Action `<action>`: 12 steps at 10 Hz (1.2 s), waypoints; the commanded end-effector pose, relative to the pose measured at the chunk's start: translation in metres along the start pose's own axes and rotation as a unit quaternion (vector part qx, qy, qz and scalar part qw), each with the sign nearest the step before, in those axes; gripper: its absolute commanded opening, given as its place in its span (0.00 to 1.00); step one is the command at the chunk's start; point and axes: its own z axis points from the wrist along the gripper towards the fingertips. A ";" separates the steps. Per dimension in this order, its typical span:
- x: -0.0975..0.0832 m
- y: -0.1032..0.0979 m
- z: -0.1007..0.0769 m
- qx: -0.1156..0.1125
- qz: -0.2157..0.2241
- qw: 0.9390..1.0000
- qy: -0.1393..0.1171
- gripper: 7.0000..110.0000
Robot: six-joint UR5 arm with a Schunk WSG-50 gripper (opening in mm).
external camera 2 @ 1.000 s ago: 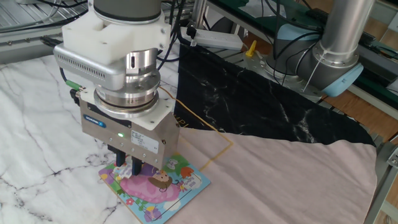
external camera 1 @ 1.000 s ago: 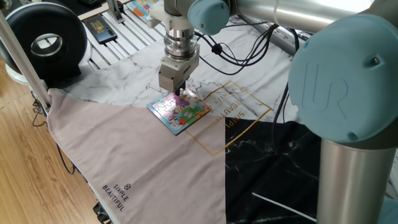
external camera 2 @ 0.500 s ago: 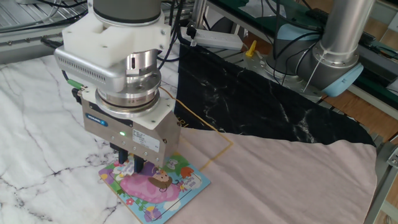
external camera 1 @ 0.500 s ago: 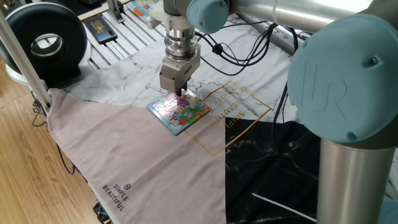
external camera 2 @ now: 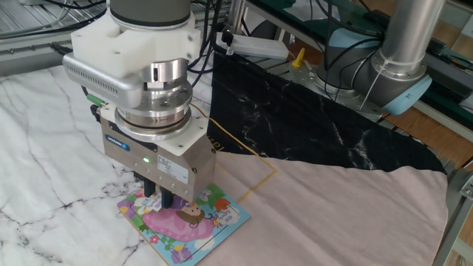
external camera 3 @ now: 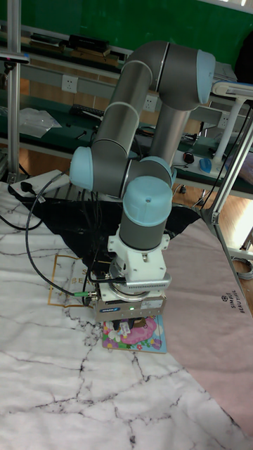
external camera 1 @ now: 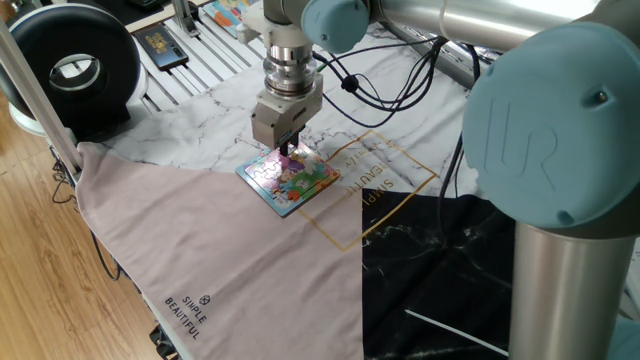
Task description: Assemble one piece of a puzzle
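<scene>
The puzzle [external camera 1: 291, 181] is a small square board with a pastel cartoon picture and a thin blue rim, lying on the marble-patterned cloth. It also shows as the puzzle [external camera 2: 194, 221] and the puzzle [external camera 3: 138, 337] in the other views. My gripper [external camera 1: 285, 150] points straight down over the board's far-left corner. The gripper [external camera 2: 160, 201] has its two dark fingers close together, tips at or just above the board. Its body hides that corner, and a small piece shows between the fingers. In the tall view the gripper [external camera 3: 131, 325] covers the board's upper edge.
A dark rectangular card [external camera 1: 160, 45] and an orange-edged picture board [external camera 1: 225, 12] lie at the back on a slatted surface. A black round device [external camera 1: 72, 65] stands at the left. Pink cloth [external camera 1: 200, 260] and black cloth [external camera 2: 310, 118] flank the marble cloth. Cables [external camera 1: 380, 90] trail behind the arm.
The gripper has shifted by a few pixels over the board's corner. The finger gap looks the same and the puzzle has not moved.
</scene>
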 end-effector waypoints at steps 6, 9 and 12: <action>0.039 0.043 -0.003 -0.012 0.065 0.998 0.012 0.00; 0.038 0.068 0.004 -0.008 0.092 0.996 0.005 0.00; 0.041 0.068 0.004 -0.003 0.098 0.995 0.011 0.00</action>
